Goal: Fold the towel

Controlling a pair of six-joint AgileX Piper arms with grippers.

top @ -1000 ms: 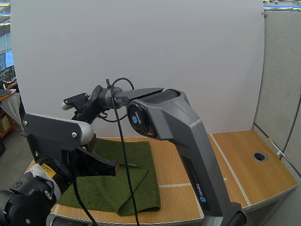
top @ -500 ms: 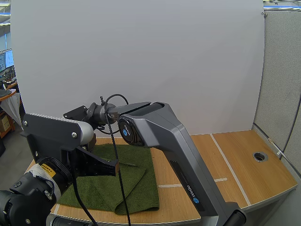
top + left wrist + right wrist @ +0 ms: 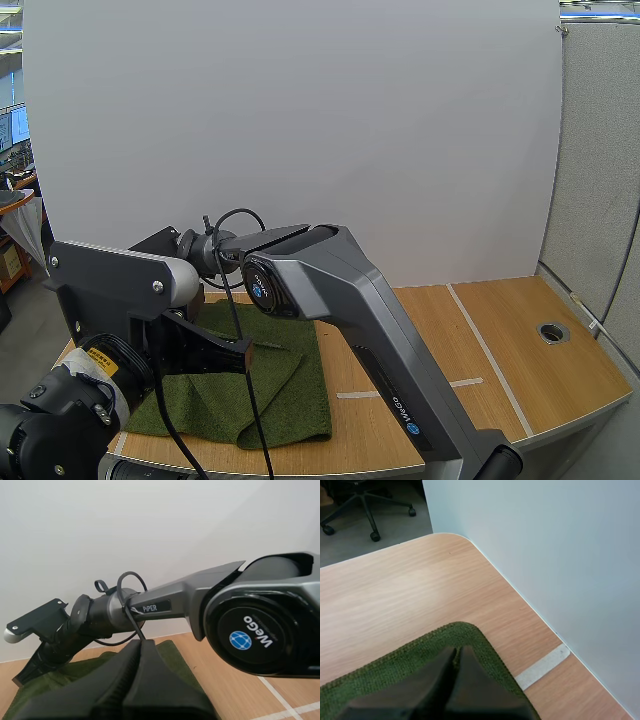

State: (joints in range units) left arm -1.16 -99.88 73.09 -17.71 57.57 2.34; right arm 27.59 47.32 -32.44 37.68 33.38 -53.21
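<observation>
The green towel (image 3: 290,390) lies on the left half of the table (image 3: 520,330). It reaches from near the front edge back toward the far-left corner, and part of it is doubled over itself. My right arm stretches across from the right to the towel's far-left end. There the right gripper (image 3: 456,652) has its fingers pressed together on the cloth, just inside a rounded towel corner (the pinch itself is mostly hidden under the fingers). That towel corner sits short of the table's far-left corner, with a strip of white tape (image 3: 542,667) on the wood beside it, near the far edge. The left gripper (image 3: 142,647) hangs above the towel's near-left part, its fingers closed flat against each other with nothing between them.
</observation>
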